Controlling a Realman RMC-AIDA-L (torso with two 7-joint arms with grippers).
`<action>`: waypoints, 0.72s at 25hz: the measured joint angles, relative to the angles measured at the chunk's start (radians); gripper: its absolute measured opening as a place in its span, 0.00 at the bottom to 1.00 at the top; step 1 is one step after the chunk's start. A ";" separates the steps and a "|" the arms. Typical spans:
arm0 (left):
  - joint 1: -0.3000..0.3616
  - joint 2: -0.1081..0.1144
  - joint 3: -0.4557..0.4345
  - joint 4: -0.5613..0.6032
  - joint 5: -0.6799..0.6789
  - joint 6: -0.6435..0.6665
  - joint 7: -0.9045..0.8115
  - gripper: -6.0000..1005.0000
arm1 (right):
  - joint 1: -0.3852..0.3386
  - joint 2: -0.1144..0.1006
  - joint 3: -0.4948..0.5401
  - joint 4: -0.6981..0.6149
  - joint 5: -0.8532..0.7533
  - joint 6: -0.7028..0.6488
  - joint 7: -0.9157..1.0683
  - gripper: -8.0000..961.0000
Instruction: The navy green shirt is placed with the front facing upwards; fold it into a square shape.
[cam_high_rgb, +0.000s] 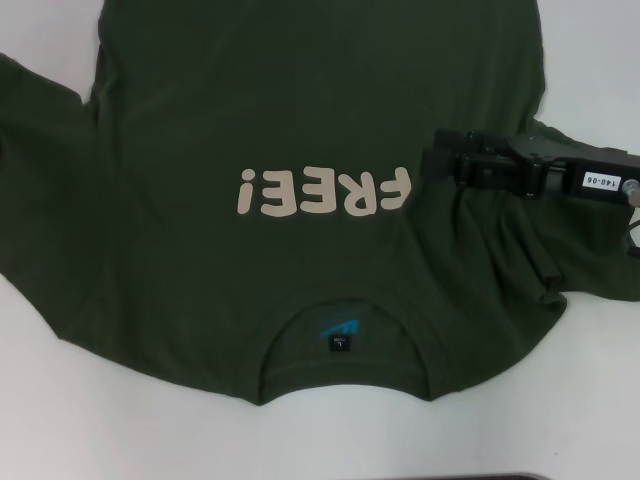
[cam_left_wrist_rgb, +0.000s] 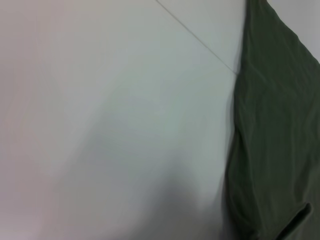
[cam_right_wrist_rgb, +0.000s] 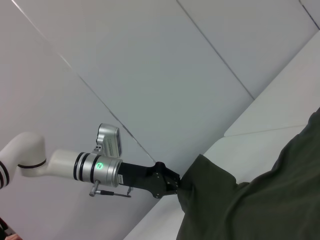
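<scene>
**A:** Start with the head view. Where's your shirt?

**B:** The navy green shirt (cam_high_rgb: 300, 180) lies spread over the white table (cam_high_rgb: 100, 420), lettering up, collar at the near edge, hem running off the far side, so its long axis goes near to far. Your right gripper (cam_high_rgb: 445, 165) is over the right side of the chest, just right of the lettering, with cloth bunched under and right of it. Whether its jaws are clamped on fabric or loose, you cannot tell here.

**A:** Left wrist view?

**B:** Only bare table, an edge of the shirt (cam_left_wrist_rgb: 280, 130) and a dark fingertip.

**A:** Right wrist view?

**B:** There your left gripper (cam_right_wrist_rgb: 170, 184) appears farther off, clenched on the shirt's sleeve (cam_right_wrist_rgb: 205, 175), which is raised off the table. Judging by this, the left arm holds its side ready to fold inward; the right is nearer the middle.
</scene>
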 joint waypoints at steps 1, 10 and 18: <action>0.000 0.000 0.000 -0.003 0.002 0.004 -0.001 0.01 | 0.000 0.000 0.000 0.000 0.000 0.000 0.000 0.98; -0.022 -0.046 -0.069 -0.031 -0.008 0.156 -0.002 0.01 | 0.004 -0.001 -0.002 0.000 0.000 0.006 0.001 0.98; -0.067 -0.130 -0.077 -0.056 -0.008 0.184 -0.009 0.01 | 0.004 -0.003 -0.008 0.000 -0.001 0.018 0.001 0.98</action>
